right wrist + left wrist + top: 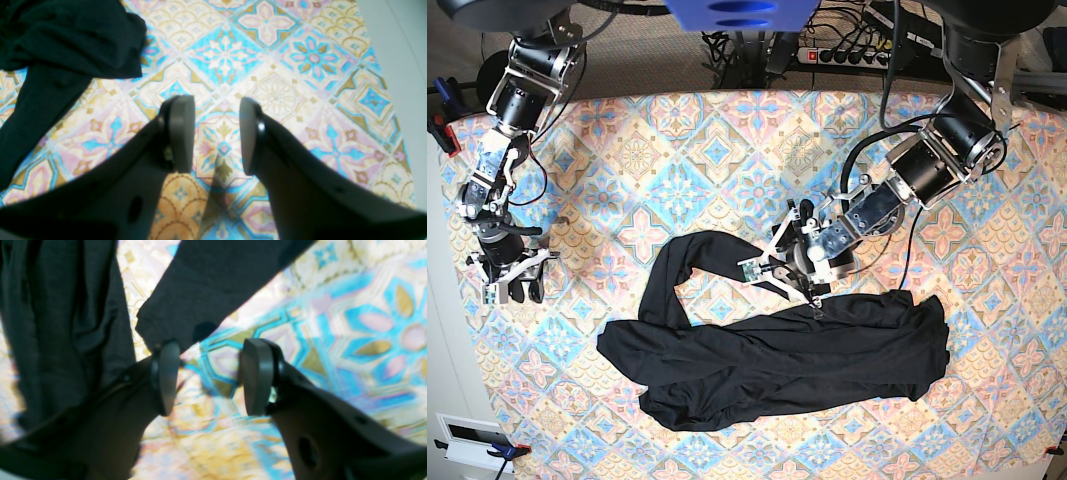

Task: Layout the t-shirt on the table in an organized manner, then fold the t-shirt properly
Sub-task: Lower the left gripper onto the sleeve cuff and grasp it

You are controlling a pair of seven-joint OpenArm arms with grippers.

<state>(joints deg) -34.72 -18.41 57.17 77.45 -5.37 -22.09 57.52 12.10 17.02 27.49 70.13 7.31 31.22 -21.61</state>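
In the base view, nearest the camera's lower edge, the plain black long-sleeved t-shirt (777, 360) of thin soft fabric lies crumpled across the lower middle of the table (677, 140), which is covered in a cloth of pastel pink, blue and cream diamond tiles with floral motifs. The body of the garment stretches in a wrinkled band from lower left to right, and one sleeve loops up and over to the left of centre.

Just above the t-shirt's upper edge, the left hand (779, 268) hangs over the sleeve end. Its wrist view shows the two dark pads spread apart with patterned cloth between them, one pad (165, 376) overlapping the sleeve's cuff edge in view, nothing pinched.

Farther off, at the table's left edge, the right hand (515, 283) hovers well apart from the garment, its pads spread and empty over bare tiles.
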